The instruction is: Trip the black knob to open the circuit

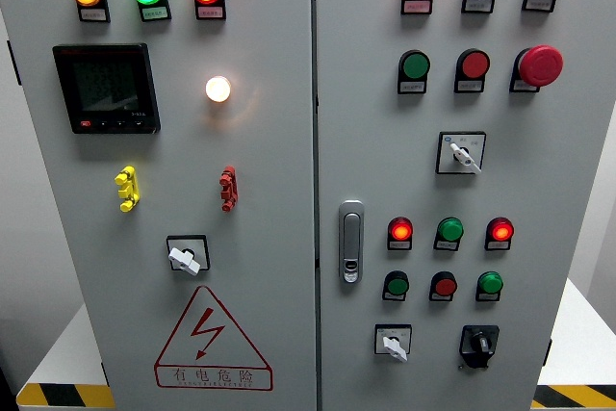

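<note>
One black knob [478,343], three white selector knobs [185,259]

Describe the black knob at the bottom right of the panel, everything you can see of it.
The black knob is a small rotary switch of dark, glossy plastic on a black square base plate, mounted flush on the right door at the end of its bottom row. A white-handled switch sits to its left and a green button above. Its pointed handle is turned towards the lower left. Nothing touches it; no robot hand is in view.

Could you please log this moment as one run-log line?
phase: pre-reach | hands: none in view | black knob: lower right panel, untouched | white selector: beside it
</note>
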`<state>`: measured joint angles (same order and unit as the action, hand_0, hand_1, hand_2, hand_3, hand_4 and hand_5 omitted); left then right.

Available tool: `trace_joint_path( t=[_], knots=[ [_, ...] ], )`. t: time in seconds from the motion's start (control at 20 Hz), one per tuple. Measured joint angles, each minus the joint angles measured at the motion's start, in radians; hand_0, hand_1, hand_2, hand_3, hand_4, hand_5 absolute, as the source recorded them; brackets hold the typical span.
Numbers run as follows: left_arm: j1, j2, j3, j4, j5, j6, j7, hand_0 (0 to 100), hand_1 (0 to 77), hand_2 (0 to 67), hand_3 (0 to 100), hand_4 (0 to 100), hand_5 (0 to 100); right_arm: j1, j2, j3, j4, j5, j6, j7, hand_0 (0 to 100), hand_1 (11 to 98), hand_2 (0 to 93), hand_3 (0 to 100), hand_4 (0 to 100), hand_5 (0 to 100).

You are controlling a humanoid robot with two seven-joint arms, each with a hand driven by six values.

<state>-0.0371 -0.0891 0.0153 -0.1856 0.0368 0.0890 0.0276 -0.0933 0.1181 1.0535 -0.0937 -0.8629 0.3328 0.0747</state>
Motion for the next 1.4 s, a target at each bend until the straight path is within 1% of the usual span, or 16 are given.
trace_joint_path(
  t=[0.1,0.2,0.25,0.3,0.45,0.55,0.6,0.65,0.7,0.75,0.85,0.95,1.0,1.1,1.2,1.4],
  knots=[
    [0.0,0.0,0.0,0.0,0.0,0.0,0.0,0,0.0,19.4,26,10,9,0.0,0.0,0.148,0.0,-0.152,0.031,-0.015,86,34.9,0.1,8,2,11],
    [0.0,0.0,0.0,0.0,0.0,0.0,0.0,0,0.0,19.4,26,10,9,0.002,-0.0007,0.236,0.001,-0.234,0.045,-0.017,86,34.9,0.1,8,2,11],
    [0.0,0.0,0.0,0.0,0.0,0.0,0.0,0,0.0,19.4,26,10,9,0.006,-0.0037,0.263,-0.004,-0.25,0.051,-0.017,86,34.9,0.1,9,2,11],
    [-0.001,0.0,0.0,0.0,0.0,0.0,0.0,0,0.0,19.4,26,10,9,0.014,-0.0082,0.276,-0.015,-0.256,0.057,-0.016,86,34.9,0.1,9,2,11],
    [-0.001,0.0,0.0,0.0,0.0,0.0,0.0,0,0.0,19.4,26,10,9,0.029,-0.0182,0.286,-0.038,-0.257,0.069,-0.009,86,34.9,0.0,9,2,11],
    [0.0,0.0,0.0,0.0,0.0,0.0,0.0,0,0.0,19.4,26,10,9,0.034,-0.0274,0.297,-0.044,-0.255,0.086,-0.008,86,34.9,0.0,9,2,11],
    [0.0,0.0,0.0,0.0,0.0,0.0,0.0,0,0.0,19.4,26,10,9,0.036,-0.0298,0.323,-0.045,-0.26,0.092,-0.008,86,34.9,0.0,9,2,11],
    [0.0,0.0,0.0,0.0,0.0,0.0,0.0,0,0.0,19.4,26,10,9,0.037,-0.0302,0.364,-0.04,-0.276,0.096,-0.008,86,34.9,0.0,9,2,11],
    [0.0,0.0,0.0,0.0,0.0,0.0,0.0,0,0.0,19.4,26,10,9,0.038,-0.0296,0.417,-0.033,-0.314,0.098,-0.008,86,35.0,0.0,9,2,11],
    [0.0,0.0,0.0,0.0,0.0,0.0,0.0,0,0.0,19.4,26,10,9,0.038,-0.0252,0.479,-0.026,-0.375,0.099,-0.009,86,35.1,0.0,10,3,11],
    [-0.001,0.0,0.0,0.0,0.0,0.0,0.0,0,0.0,19.4,26,10,9,0.039,-0.0124,0.579,0.004,-0.501,0.101,-0.009,86,35.2,0.0,10,3,12],
    [0.0,0.0,0.0,0.0,0.0,0.0,0.0,0,0.0,19.4,26,10,9,0.035,-0.0022,0.623,0.068,-0.57,0.102,-0.004,86,35.4,0.0,10,3,12],
    [0.0,0.0,0.0,0.0,0.0,0.0,0.0,0,0.0,19.4,26,10,9,0.029,0.0005,0.635,0.112,-0.583,0.103,-0.002,86,35.5,0.0,11,3,12],
    [-0.001,0.0,0.0,0.0,0.0,0.0,0.0,0,0.0,19.4,26,10,9,0.012,0.0014,0.643,0.208,-0.593,0.103,0.001,86,35.5,0.0,11,3,14],
    [0.0,0.0,0.0,0.0,0.0,0.0,0.0,0,0.0,19.4,26,10,9,-0.017,0.0013,0.645,0.318,-0.596,0.101,0.01,86,35.5,0.0,14,6,19],
    [0.0,0.0,0.0,0.0,0.0,0.0,0.0,0,0.0,19.4,26,10,9,-0.097,-0.0029,0.646,0.556,-0.597,0.1,0.041,86,36.5,0.0,19,11,25]
  ],
)
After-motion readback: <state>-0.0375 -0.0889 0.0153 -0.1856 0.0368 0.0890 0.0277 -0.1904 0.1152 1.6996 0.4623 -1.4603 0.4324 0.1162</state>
